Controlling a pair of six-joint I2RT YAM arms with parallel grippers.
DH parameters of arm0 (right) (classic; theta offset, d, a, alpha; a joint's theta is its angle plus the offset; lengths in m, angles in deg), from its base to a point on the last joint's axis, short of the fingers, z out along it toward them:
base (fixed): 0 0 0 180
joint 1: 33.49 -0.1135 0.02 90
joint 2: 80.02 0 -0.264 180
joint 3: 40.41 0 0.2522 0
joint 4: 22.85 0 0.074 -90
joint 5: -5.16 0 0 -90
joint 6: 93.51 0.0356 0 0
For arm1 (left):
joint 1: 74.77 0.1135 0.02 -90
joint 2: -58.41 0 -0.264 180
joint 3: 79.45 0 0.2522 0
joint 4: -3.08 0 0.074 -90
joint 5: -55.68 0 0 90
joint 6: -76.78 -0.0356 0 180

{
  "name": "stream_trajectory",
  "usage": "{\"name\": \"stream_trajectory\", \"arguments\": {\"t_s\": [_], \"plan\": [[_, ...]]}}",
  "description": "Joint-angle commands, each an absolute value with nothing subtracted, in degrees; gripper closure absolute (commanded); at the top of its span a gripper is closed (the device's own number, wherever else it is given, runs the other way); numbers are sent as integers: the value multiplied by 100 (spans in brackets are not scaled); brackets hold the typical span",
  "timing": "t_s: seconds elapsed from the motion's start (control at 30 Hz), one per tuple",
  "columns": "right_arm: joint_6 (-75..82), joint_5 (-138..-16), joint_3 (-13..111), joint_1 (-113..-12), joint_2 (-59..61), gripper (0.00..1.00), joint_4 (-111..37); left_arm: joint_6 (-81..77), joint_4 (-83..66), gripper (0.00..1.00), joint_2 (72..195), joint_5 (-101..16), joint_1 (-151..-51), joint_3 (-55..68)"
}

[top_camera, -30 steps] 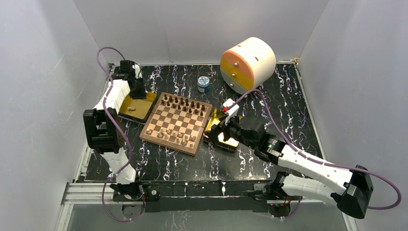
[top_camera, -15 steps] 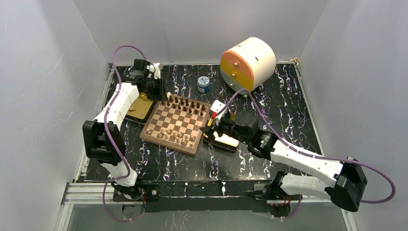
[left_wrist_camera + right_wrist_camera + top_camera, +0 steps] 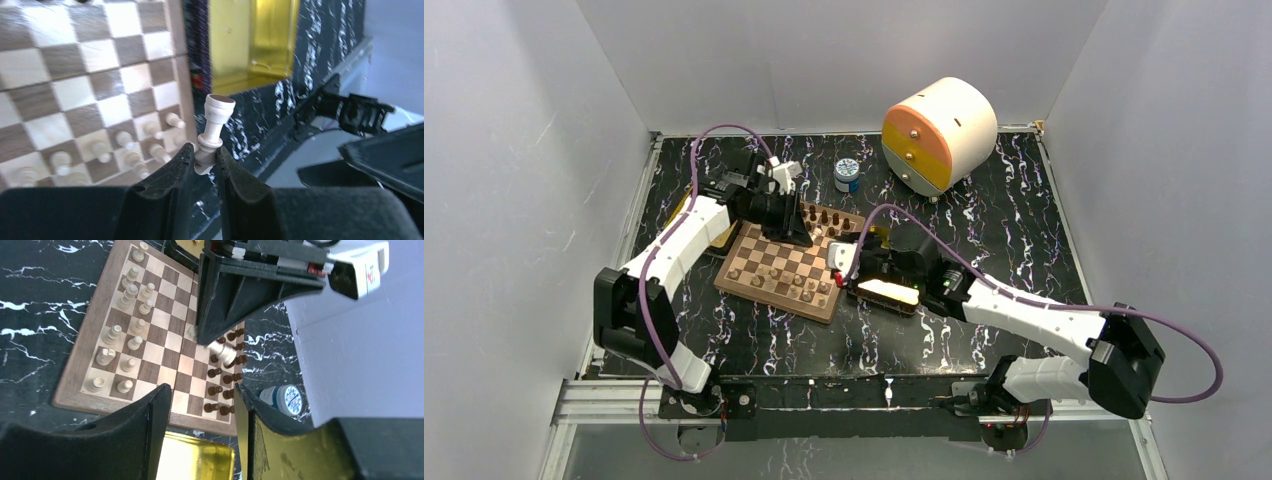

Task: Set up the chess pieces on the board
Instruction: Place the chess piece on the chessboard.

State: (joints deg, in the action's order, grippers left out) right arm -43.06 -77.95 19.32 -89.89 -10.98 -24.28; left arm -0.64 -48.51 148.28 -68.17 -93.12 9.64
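The board (image 3: 769,262) lies mid-table, dark chess pieces (image 3: 829,219) along its far side and pale ones (image 3: 776,278) along its near side. Above the far squares hangs my left gripper (image 3: 802,235). In the left wrist view that gripper (image 3: 205,157) is shut on the head of a pale piece (image 3: 216,122), which sticks out beyond the board's corner (image 3: 172,107). My right gripper (image 3: 202,405) is open and holds nothing. It hovers over a gold tray (image 3: 195,460) at the board's right edge. From there I see the left gripper (image 3: 210,337) and its pale piece (image 3: 223,353).
A second gold tray (image 3: 252,40) sits left of the board, partly hidden by the left arm. A small blue-and-white jar (image 3: 847,175) and a large cream, orange and yellow drum (image 3: 939,133) stand behind the board. White walls enclose the black marbled table.
The left arm swung right from the left gold tray to above the board. The right arm shifted left toward the board's right edge and its jaws narrowed.
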Motion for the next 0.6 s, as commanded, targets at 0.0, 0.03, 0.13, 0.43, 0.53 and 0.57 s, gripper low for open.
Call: {"name": "stream_trajectory", "arguments": {"t_s": [0.0, 0.03, 0.13, 0.43, 0.53, 0.57], "plan": [[-5331, -7426, 2418, -9016, -885, 42, -2377, 32, -4740, 93, 14350, -7627, -9500, 683], [-5444, -7413, 2458, -9017, -836, 41, -2418, 32, -4735, 93, 14297, -7701, -9533, 642], [-5889, -7250, 2540, -9017, -678, 41, -2597, 42, -4733, 93, 14167, -7805, -9576, 590], [-6379, -7176, 2525, -9010, -527, 49, -2686, 76, -4895, 94, 14051, -8005, -9715, 657], [-6457, -7192, 2512, -9013, -469, 50, -2677, 44, -5006, 94, 14080, -7999, -9760, 698], [-6498, -7212, 2507, -9017, -449, 50, -2677, 22, -5052, 94, 14092, -7993, -9774, 699]]}}
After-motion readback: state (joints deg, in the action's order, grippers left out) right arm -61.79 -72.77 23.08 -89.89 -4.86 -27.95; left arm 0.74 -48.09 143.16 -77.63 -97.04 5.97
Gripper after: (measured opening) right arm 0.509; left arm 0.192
